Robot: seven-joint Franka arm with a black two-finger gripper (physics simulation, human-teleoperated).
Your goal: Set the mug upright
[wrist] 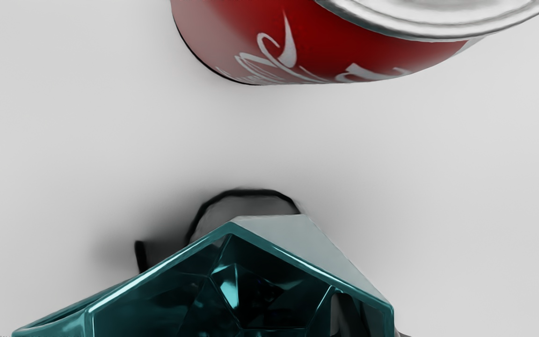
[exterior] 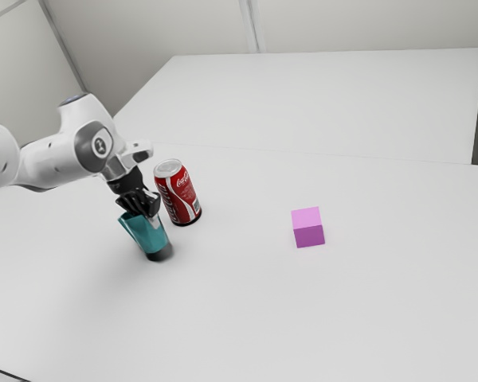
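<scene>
My gripper [exterior: 151, 215] reaches down to the rim of a teal mug [exterior: 148, 235] in the exterior view, its fingers close together at the wall. The mug leans, its open end toward the hand and its dark base low over the table. In the wrist view, one finger shows inside the mug [wrist: 157, 299] and a sliver of the other outside it, with the wall pinched at my gripper [wrist: 384, 320]. Whether the base touches the table I cannot tell.
A red soda can [exterior: 178, 192] stands upright close beside the mug, with a small gap; the wrist view also has the can [wrist: 307, 42]. Farther toward the exterior view's right, a pink-purple cube [exterior: 307, 228] rests on the white table [exterior: 247, 318].
</scene>
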